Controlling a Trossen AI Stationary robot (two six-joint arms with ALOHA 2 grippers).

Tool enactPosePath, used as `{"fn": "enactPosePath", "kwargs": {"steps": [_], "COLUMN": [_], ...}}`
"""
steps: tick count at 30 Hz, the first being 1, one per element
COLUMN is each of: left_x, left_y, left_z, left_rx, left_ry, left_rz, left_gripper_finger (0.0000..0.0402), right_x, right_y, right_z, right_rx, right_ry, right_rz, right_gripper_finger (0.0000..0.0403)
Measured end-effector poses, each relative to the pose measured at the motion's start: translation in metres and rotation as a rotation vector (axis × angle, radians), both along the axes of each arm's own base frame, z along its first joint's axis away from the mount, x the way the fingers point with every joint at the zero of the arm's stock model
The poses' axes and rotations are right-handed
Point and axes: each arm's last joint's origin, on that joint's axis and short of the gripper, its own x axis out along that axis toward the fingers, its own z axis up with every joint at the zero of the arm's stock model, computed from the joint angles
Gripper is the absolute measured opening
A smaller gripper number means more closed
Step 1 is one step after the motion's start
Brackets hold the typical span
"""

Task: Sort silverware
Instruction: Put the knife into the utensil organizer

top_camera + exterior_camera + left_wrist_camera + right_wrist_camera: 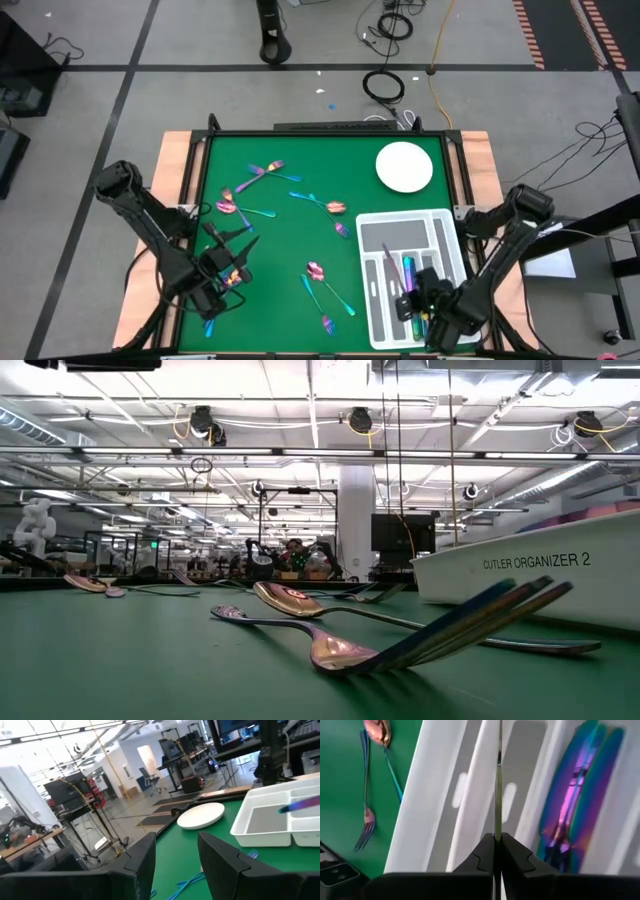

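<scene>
Right tool (497, 840), clenched on a thin, stiff, slippery knife (498, 795) held edge-on over the white tray (420, 805), likely needs a mid-handle pinch; left tool (175, 855) waits spread above the table (280, 240).

Setting: large open robotics lab or industrial test hall. Evidence: exposed ceiling trusses (320, 455) with strip lights and hanging cable reels; grey concrete floor (90, 90) with taped lanes; loose cable coil (383, 86) at 12 o'clock from the green table (290, 240); further workbenches (185, 757), monitors (403, 532).
</scene>
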Motion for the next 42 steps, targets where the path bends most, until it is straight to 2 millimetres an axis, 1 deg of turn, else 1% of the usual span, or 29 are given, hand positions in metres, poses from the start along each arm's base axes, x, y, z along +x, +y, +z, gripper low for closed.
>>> {"fn": "enactPosePath", "kwargs": {"steps": [3, 8, 12, 14, 16, 19, 21, 24, 26, 32, 36, 42], "left_x": [0.003, 0.003, 0.003, 0.003, 0.004, 0.007, 0.008, 0.011, 0.012, 0.014, 0.014, 0.014], "left_y": [0.001, 0.001, 0.001, 0.001, 0.002, 0.005, 0.007, 0.01, 0.011, 0.013, 0.013, 0.013], "left_z": [0.0, 0.0, 0.0, 0.0, 0.0, 0.0, 0.0, 0.0, 0.0, 0.0, 0.0, 0.0], "left_rx": [-0.012, -0.013, 0.009, 0.011, 0.024, 0.026, 0.026, 0.026, 0.027, 0.027, 0.023, 0.027], "left_ry": [-0.01, -0.011, 0.006, 0.008, 0.019, 0.021, 0.021, 0.022, 0.023, 0.024, 0.021, 0.025], "left_rz": [0.013, 0.013, 0.013, 0.015, 0.021, 0.036, 0.048, 0.065, 0.073, 0.085, 0.085, 0.084], "left_gripper_finger": [0.0148, 0.0148, 0.0148, 0.0148, 0.0148, 0.0148, 0.0148, 0.0148, 0.0148, 0.0148, 0.0148, 0.0148], "right_x": [-0.003, -0.011, -0.013, -0.016, -0.022, -0.029, -0.029, -0.027, -0.025, -0.016, -0.01, -0.003], "right_y": [0.003, 0.006, 0.012, 0.012, 0.01, 0.004, 0.002, 0.002, 0.006, 0.023, 0.023, 0.021], "right_z": [0.002, 0.02, 0.034, 0.038, 0.039, 0.039, 0.039, 0.039, 0.037, 0.015, 0.007, 0.005], "right_rx": [-0.006, -0.07, -0.051, -0.04, -0.041, -0.049, -0.054, -0.043, -0.021, 0.016, -0.002, 0.015], "right_ry": [0.002, 0.053, 0.064, 0.124, 0.227, 0.372, 0.411, 0.396, 0.369, 0.36, 0.372, 0.366], "right_rz": [0.014, 0.035, 0.05, 0.056, 0.052, 0.032, 0.017, 0.015, 0.022, 0.028, 0.01, -0.013], "right_gripper_finger": [0.0, 0.0, 0.0, 0.0, 0.0, 0.0, 0.0, 0.0, 0.0, 0.0, 0.0, 0.0007]}}
